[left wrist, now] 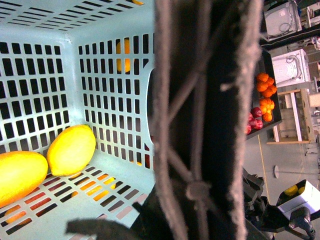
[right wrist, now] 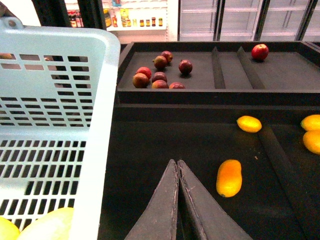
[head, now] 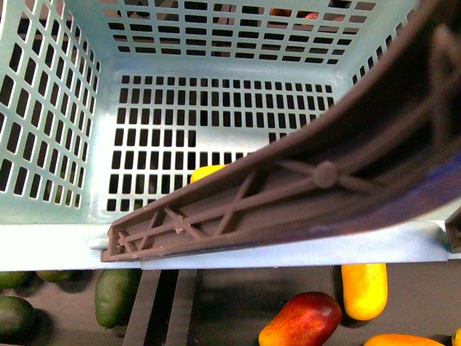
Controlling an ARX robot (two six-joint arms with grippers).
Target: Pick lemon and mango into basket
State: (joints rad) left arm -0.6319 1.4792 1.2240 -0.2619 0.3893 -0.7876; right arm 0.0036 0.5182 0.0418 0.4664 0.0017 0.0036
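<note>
The aqua basket [head: 65, 231] fills the front view, its grey-brown handle [head: 302, 194] arching across it. My left gripper [left wrist: 190, 220] is shut on that handle, and its fingers show only as dark shapes behind the blurred handle [left wrist: 200, 100]. Inside the basket, in the left wrist view, the lemon [left wrist: 71, 149] lies against the slotted wall with the longer mango [left wrist: 17, 175] beside it. A sliver of yellow fruit [head: 207, 173] shows past the handle. My right gripper [right wrist: 177, 165] is shut and holds nothing, over the black shelf just right of the basket wall [right wrist: 97, 125].
On the black shelf lie an orange-yellow oval fruit [right wrist: 229, 177], a small yellow fruit [right wrist: 249, 123] and more yellow fruits. Red fruits [right wrist: 160, 76] sit in a rear tray. Below the basket are green fruits [head: 115, 295], a red-and-yellow mango [head: 302, 321] and a yellow fruit [head: 364, 290].
</note>
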